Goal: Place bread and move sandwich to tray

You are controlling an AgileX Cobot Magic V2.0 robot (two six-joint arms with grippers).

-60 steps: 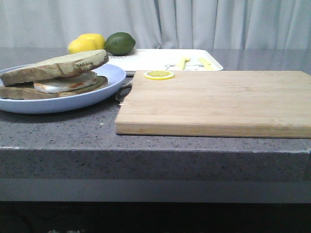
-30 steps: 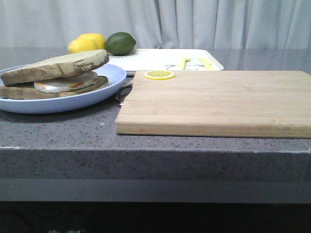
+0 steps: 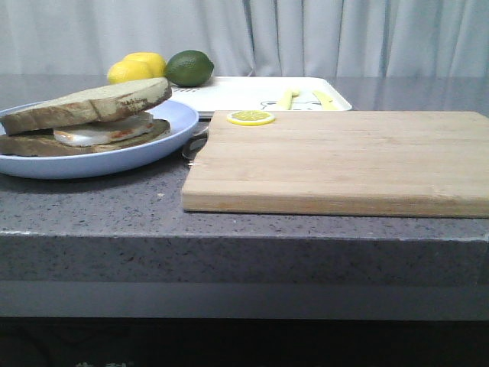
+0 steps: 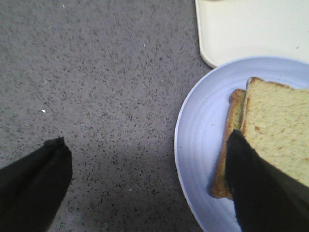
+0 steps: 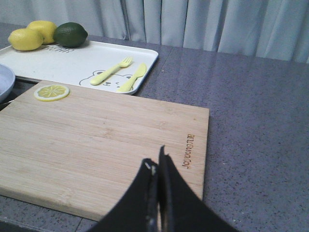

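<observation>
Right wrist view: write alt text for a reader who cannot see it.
A shut black gripper hangs over the near edge of a wooden cutting board with a lemon slice at its far corner. Behind lies a white tray carrying a yellow fork and knife, two lemons and a lime.

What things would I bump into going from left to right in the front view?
Light-blue plate holding the sandwich with the bread on top, then the lemons, the lime, the lemon slice, and the yellow fork and knife on the tray.
</observation>
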